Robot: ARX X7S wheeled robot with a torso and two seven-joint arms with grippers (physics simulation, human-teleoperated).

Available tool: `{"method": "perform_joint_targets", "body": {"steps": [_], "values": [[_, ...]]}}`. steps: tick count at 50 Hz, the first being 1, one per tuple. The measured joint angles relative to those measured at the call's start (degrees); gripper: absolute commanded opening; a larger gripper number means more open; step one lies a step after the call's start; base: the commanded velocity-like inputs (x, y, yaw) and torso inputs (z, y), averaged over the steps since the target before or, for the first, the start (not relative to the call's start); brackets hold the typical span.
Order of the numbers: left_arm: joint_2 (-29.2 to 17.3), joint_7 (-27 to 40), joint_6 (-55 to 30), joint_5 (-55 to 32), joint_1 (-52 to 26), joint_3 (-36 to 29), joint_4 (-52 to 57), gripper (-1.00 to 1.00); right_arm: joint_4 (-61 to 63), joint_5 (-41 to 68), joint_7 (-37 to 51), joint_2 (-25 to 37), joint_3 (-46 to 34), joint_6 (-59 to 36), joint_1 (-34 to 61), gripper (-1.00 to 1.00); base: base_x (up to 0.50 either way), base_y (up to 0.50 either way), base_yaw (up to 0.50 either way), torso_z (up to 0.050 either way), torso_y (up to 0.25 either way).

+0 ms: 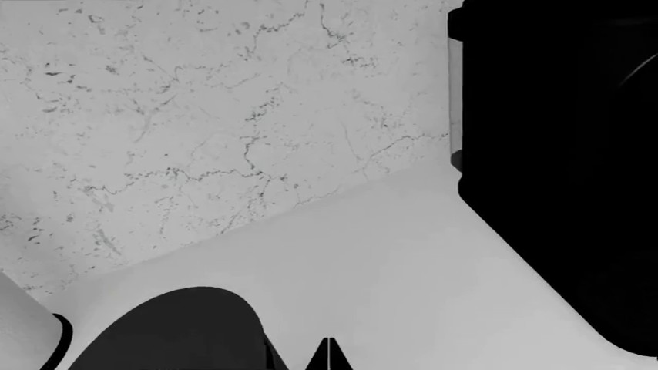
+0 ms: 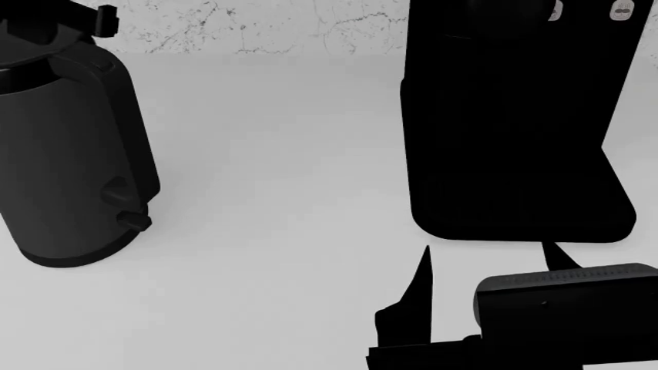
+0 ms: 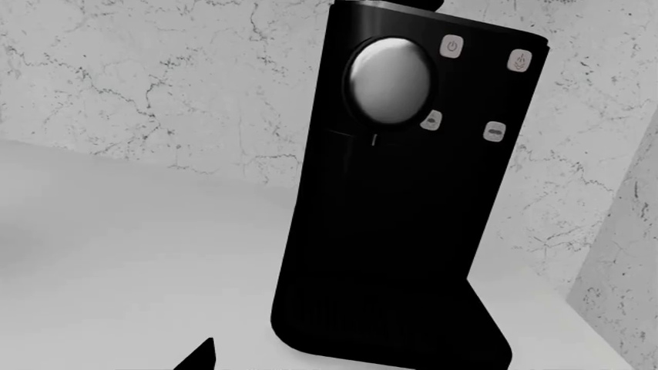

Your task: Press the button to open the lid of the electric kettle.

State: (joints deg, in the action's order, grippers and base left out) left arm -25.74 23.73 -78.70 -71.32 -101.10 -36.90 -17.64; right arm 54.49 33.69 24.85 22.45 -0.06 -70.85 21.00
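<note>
- One electric kettle (image 2: pixel 72 146), one coffee machine (image 2: pixel 514 123) and two robot grippers were counted in the head view, all over a pale counter (image 2: pixel 277 177) backed by a veined marble wall (image 2: pixel 257 27).
- The right gripper (image 2: pixel 488 270) was seen low in the head view, with one dark pointed fingertip (image 2: pixel 421 277) clearly raised and a second tip only partly visible behind the wrist block; the two tips stood apart, so the pincer was taken as open and holding nothing.
- The left gripper (image 1: pixel 298 356) was shown at the top left of the head view and as small dark points at the edge of the left wrist view, and whether it was open or closed could not be told.
- The kettle was placed well to the left of the right gripper and farther from the robot; the coffee machine was placed just beyond that gripper.
- The kettle's long axis was seen as upright; two small knobs (image 2: pixel 125 204) low on its side were turned towards the right gripper and the coffee machine.
- The kettle's top was cut by the frame edge, so the lid's state could not be judged.
- Only the right wrist view showed the coffee machine's (image 3: pixel 401 193) face: one round silver dial (image 3: pixel 389 79) and four small buttons (image 3: pixel 452 45).
- Only the left wrist view showed the coffee machine's (image 1: pixel 560 169) plain dark side.
</note>
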Motion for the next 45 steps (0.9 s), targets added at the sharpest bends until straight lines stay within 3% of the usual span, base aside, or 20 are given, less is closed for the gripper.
{"method": "perform_joint_targets", "body": {"steps": [21, 45], "values": [[1.2, -7.1, 4.1, 6.9, 0.7, -6.8, -5.7, -1.00, -1.0, 0.4, 0.5, 0.5, -1.0, 1.4, -0.5, 1.00, 0.00, 0.00, 0.00, 0.000, 0.000], [0.8, -8.9, 9.5, 9.9, 5.8, -7.1, -10.4, -1.00, -2.1, 0.7, 1.0, 1.1, -2.2, 2.5, -0.9, 1.00, 0.00, 0.00, 0.00, 0.000, 0.000]]}}
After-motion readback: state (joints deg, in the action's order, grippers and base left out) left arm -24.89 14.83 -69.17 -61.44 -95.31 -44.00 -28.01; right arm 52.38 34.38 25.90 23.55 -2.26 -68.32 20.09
